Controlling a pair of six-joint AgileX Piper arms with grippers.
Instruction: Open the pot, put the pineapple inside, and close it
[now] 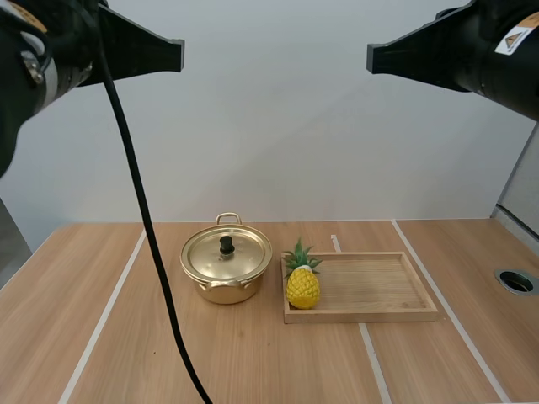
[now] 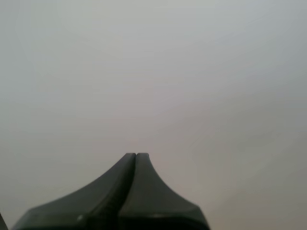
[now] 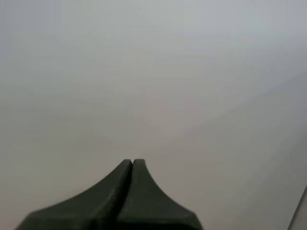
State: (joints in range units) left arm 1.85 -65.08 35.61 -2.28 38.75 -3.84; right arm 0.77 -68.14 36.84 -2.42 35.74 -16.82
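Observation:
A gold pot (image 1: pixel 226 271) stands on the wooden table, its lid (image 1: pixel 226 252) on it with a black knob on top. Just to its right a yellow pineapple (image 1: pixel 302 284) with green leaves stands upright at the left end of a wooden tray (image 1: pixel 379 290). My left gripper (image 1: pixel 178 54) is held high above the table at the left, pointing inward, far from the pot. My right gripper (image 1: pixel 370 57) is held equally high at the right. In each wrist view the fingers lie together as one dark wedge, left (image 2: pixel 135 155) and right (image 3: pixel 132 162), shut on nothing.
White tape lines (image 1: pixel 105 316) run across the table. A round cable hole (image 1: pixel 516 281) sits near the table's right edge. A plain pale wall stands behind the table.

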